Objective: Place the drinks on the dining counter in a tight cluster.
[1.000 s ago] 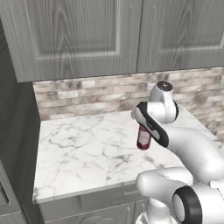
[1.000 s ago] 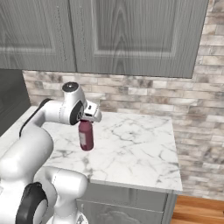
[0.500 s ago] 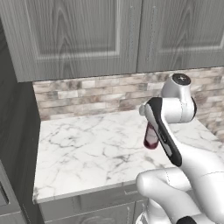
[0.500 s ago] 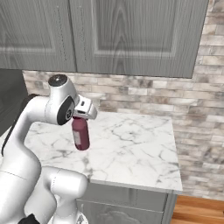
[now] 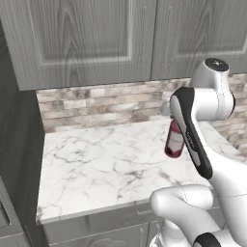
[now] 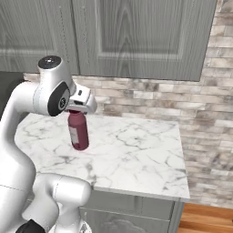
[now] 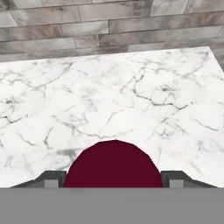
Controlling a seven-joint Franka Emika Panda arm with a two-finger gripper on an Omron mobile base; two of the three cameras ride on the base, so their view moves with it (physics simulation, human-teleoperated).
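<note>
Dark red bottle (image 5: 174, 141) with a pale label band around its middle, wide rounded shoulders, short neck. It hangs upright, raised off the small marble tabletop (image 5: 101, 164); its base clears the stone in both base views. Hand (image 6: 76, 110) clamps the bottle's top from above, jaws spread wide around it. In the hand view the bottle (image 7: 114, 165) is a smooth dark maroon dome at 6 o'clock, with one dark fingertip (image 7: 48, 178) against each side. Right base view: bottle (image 6: 78, 130) over the left part of the tabletop (image 6: 136, 154), about 9 o'clock from its centre. Brick backsplash (image 5: 96, 106) behind, grey wood-grain cabinets (image 5: 91, 38) above. The tabletop is white with grey veins.
</note>
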